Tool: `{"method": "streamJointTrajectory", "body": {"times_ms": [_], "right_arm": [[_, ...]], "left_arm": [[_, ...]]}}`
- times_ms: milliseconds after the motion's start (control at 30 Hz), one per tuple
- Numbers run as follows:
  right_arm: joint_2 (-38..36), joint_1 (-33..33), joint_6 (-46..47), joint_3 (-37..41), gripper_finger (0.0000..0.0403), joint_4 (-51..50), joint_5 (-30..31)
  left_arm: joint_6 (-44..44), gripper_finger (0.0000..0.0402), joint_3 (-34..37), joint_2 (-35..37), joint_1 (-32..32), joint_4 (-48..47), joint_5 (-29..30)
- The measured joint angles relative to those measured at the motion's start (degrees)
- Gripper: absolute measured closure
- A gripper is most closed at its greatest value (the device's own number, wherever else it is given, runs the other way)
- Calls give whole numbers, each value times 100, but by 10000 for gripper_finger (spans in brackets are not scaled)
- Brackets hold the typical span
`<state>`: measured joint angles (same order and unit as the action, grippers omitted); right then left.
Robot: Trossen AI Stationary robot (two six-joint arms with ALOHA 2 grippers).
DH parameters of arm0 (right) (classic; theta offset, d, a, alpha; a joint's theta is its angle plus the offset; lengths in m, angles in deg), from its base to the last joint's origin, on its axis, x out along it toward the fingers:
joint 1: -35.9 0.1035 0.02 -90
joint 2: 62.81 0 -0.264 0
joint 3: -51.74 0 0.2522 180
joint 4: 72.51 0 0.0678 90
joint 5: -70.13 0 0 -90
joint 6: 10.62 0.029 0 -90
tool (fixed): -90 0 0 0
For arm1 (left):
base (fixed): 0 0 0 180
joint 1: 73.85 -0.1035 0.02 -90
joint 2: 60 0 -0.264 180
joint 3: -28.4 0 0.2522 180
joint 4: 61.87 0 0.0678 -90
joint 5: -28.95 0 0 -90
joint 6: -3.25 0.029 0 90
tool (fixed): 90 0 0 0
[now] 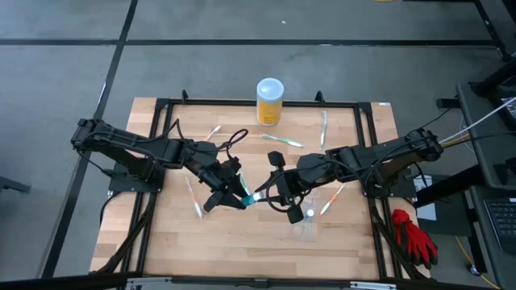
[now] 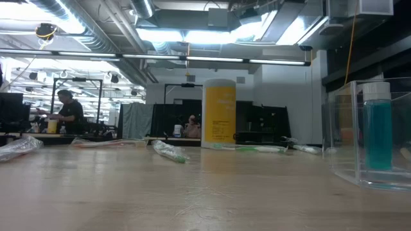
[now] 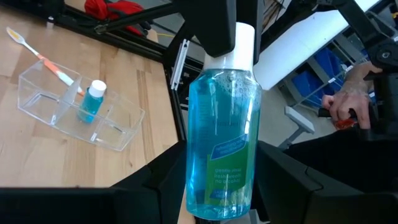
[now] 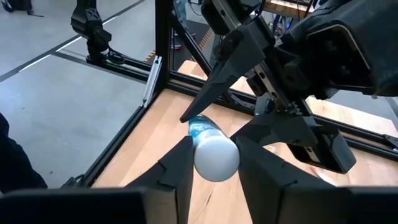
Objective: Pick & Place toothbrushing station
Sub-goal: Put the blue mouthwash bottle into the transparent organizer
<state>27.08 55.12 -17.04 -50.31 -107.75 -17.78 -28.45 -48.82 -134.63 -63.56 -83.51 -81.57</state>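
Observation:
A teal-blue bottle [image 3: 224, 137] with a white cap hangs above the table's middle, between my two grippers. My left gripper [image 1: 234, 193] is shut on its body. My right gripper [image 1: 262, 195] meets it from the other side, its fingers closed around the cap [image 4: 216, 157]. A clear plastic organizer [image 1: 305, 224] stands on the table under my right arm. It holds a small teal bottle [image 3: 92, 101], and an orange-and-white toothbrush [image 3: 50, 59] lies flat on the table beside it. Several pale toothbrushes [image 1: 284, 141] lie flat on the wood. My left gripper pinches the bottle's body [image 3: 214, 186] near its base between its two fingers [image 3: 158, 180], coming from the table's left. The bottle lies about level, cap toward my right arm, clear of the table. My right gripper holds the white cap [image 4: 216, 157] between its two fingers [image 4: 177, 171], coming slanted down from the table's right, in line with the bottle.
A yellow jar with a white lid [image 1: 270, 101] stands at the table's far edge. More toothbrushes lie at the far side [image 1: 323, 129] and near left [image 1: 193, 197]. Red gloves [image 1: 413, 234] lie off the table's right. People sit in the room behind [image 2: 64, 112].

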Motion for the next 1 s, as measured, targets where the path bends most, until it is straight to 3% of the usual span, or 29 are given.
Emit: {"method": "streamJointTrajectory", "body": {"times_ms": [500,1000], "right_arm": [[-2,0,-2,0,303,-4,74],[-13,48,515,4,304,-529,-33]], "left_arm": [[26,213,2,12,-2,-121,69],[752,181,9,621,-274,-2253,1042]]}}
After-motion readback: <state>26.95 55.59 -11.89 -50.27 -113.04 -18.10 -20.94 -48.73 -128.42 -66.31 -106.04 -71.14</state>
